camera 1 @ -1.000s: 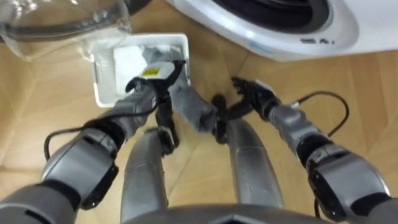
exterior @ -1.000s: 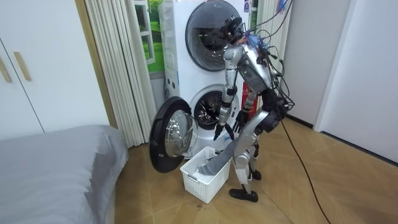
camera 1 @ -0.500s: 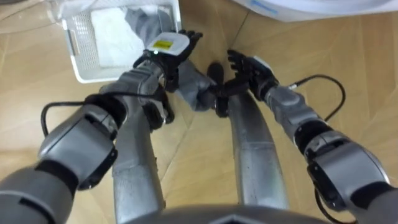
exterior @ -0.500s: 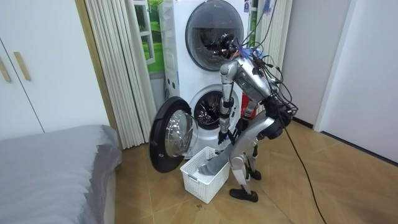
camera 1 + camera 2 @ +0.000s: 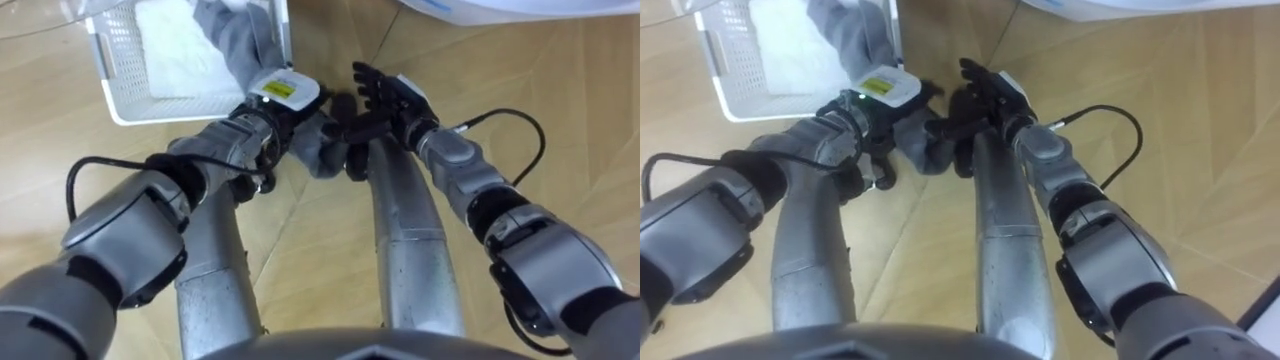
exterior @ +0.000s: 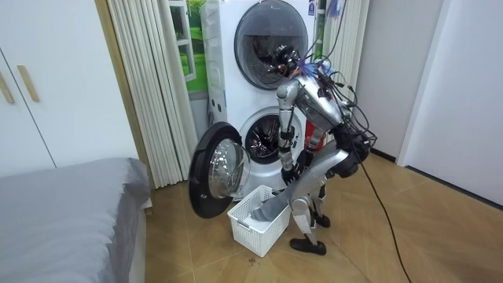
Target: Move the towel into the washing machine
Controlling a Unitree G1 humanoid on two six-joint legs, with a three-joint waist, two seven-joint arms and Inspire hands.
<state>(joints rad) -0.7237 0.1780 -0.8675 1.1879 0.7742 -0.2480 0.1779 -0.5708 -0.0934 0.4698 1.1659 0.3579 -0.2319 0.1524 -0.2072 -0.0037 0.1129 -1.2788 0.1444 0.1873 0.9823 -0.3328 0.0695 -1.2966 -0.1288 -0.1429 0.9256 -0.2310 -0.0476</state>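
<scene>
Under my left hand (image 5: 283, 95) the towel (image 5: 235, 45) trails out of the basket (image 5: 108, 62), grip hidden, can't tell; right hand (image 5: 388, 98) beside it, spread wide, empty.

Head eyes steeply down, close, room view far, facing washing machine (image 6: 255, 130), basket (image 6: 250, 229) shared

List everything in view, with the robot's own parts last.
towel: one, grey, draped over the basket's rim down to the robot's hands
basket: one, white, on the floor by the open door
cloth: one, white, inside the basket
washing machines: two, white, stacked
door: one, dark, lower machine's, open
curtain: one, cream, to the room view's left of the machines
bed: one, grey, room view's lower left
floor: wooden
left hand: dark, at the towel's lower end
right hand: dark, open, beside it
</scene>
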